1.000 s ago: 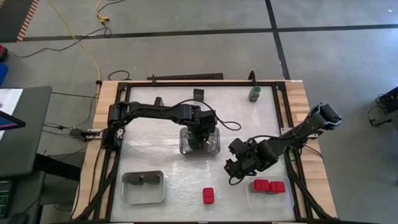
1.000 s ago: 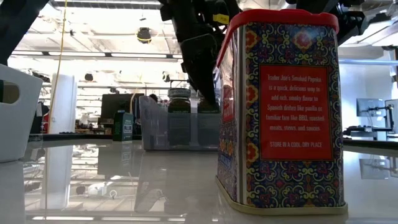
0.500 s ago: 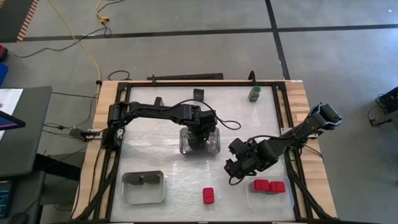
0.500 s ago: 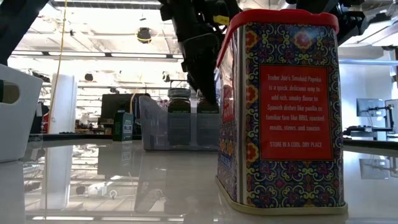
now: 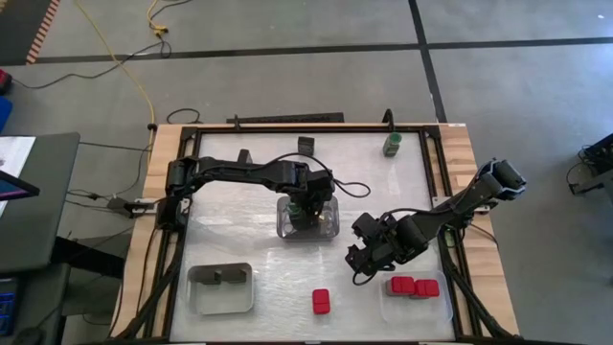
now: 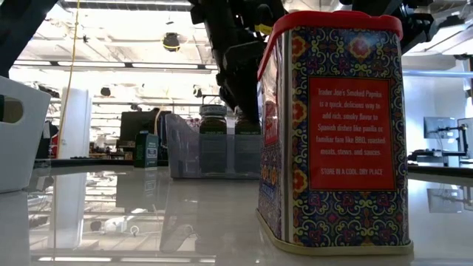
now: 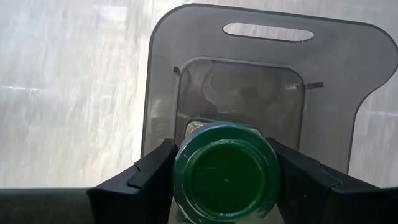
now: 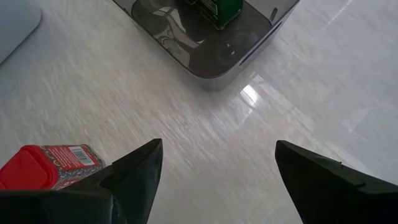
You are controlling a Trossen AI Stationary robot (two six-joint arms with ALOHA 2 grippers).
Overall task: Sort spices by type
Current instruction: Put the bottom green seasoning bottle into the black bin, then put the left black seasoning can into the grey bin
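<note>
My left gripper [image 5: 308,209] hangs over the clear tray [image 5: 330,228] at the table's middle, shut on a round green-lidded jar [image 7: 225,180]. In the low view another jar [image 6: 213,118] stands in that tray [image 6: 185,151]. My right gripper [image 5: 356,257] hovers open, right of and nearer than the clear tray, touching nothing. A red-topped tin [image 5: 321,302] stands alone near the near edge and fills the low view [image 6: 332,133]. More red tins [image 5: 412,286] sit in the right near tray. A green jar [image 5: 392,144] and a dark container [image 5: 306,144] stand at the far edge. My left gripper pinches the green-lidded jar by its upper part, just below the lid [image 7: 186,134], one finger [image 7: 149,180] on each side. The fingers come from above, pointing down into the clear tray. The jar is upright. Whether its base rests on the tray floor, I cannot tell.
A grey tray [image 5: 220,287] sits at the near left. A white tray [image 5: 436,307] at the near right holds the red tins. Bare table lies between the clear tray and the lone red tin [image 8: 50,165]. Dark rails frame the table's edges.
</note>
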